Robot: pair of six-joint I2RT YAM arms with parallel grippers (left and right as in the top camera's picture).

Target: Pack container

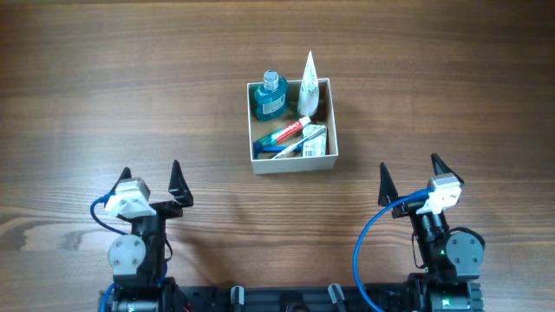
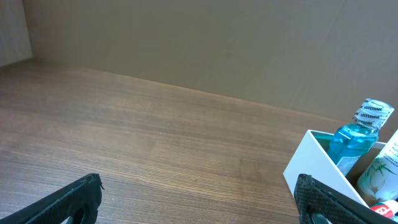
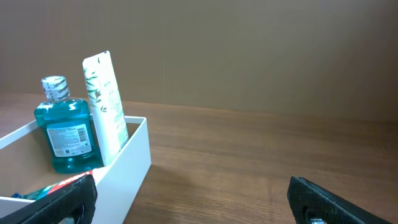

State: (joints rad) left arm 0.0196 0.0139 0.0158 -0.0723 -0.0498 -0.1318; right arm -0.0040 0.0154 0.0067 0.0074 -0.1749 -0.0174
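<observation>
The container [image 1: 293, 165], a square white-walled box, stands at the table's centre. In it are a blue mouthwash bottle [image 1: 270, 97], an upright white tube [image 1: 308, 82], a red toothpaste tube [image 1: 282, 134], a toothbrush [image 1: 290, 147] and a small white-green packet [image 1: 315, 141]. My left gripper [image 1: 150, 180] is open and empty near the front left. My right gripper [image 1: 408, 173] is open and empty near the front right. The container shows in the left wrist view [image 2: 317, 168] and the right wrist view [image 3: 127, 168], with the bottle [image 3: 65, 127] and the tube [image 3: 106, 106] standing inside.
The wooden table [image 1: 104, 87] spreads on all sides of the container. A brown cardboard wall [image 2: 205, 43] stands behind the table's far edge.
</observation>
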